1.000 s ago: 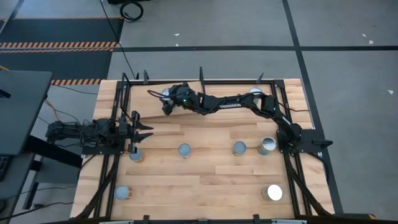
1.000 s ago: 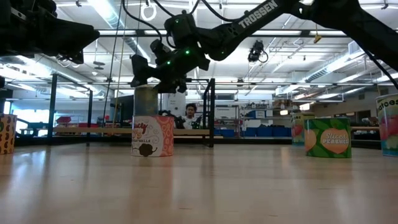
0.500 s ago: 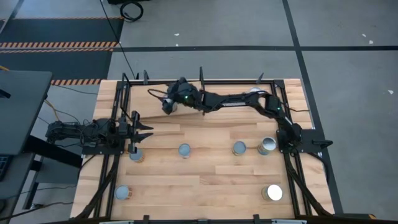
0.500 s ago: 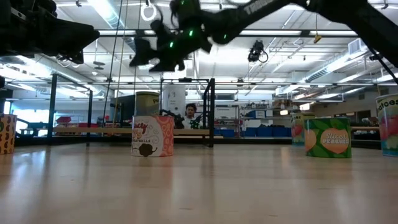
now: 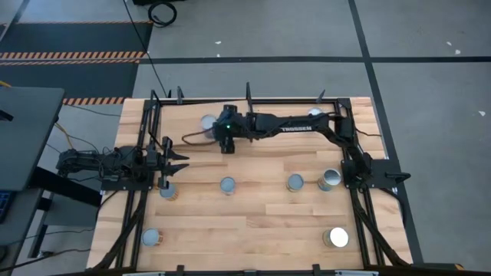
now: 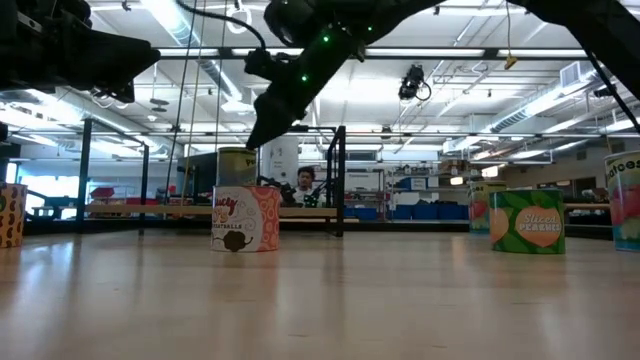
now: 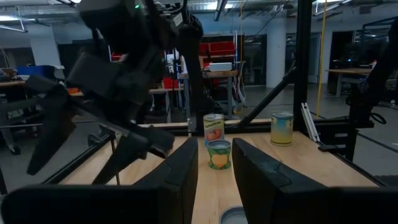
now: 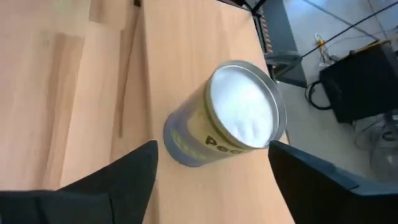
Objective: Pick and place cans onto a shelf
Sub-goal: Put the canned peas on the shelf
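A yellow-labelled can (image 8: 230, 115) with a silver top stands upright on its base at the far left of the shelf (image 5: 261, 110), also seen from above (image 5: 207, 123). My right gripper (image 5: 225, 144) hovers open just to the near right of that can, above it, tipped downward; in its wrist view the two fingers (image 8: 118, 180) stand wide on either side of the can without touching it. A second can (image 5: 314, 113) sits at the shelf's far right, partly under the right arm. My left gripper (image 5: 178, 162) waits at the table's left edge, open, nothing between its fingers.
Several cans stand on the tabletop: three in a middle row (image 5: 227, 185) (image 5: 294, 182) (image 5: 330, 179), one by the left gripper (image 5: 167, 190), two near the front (image 5: 151, 238) (image 5: 336, 238). Black rods (image 5: 247, 93) edge the shelf. A person (image 6: 305, 185) shows in the room beyond.
My right gripper has come away from the can on the shelf: it has gone toward the table's near and right edges, rolling its wrist and tipping less steeply. The can now stands upright on the shelf, a little lower and farther to the near right than before.
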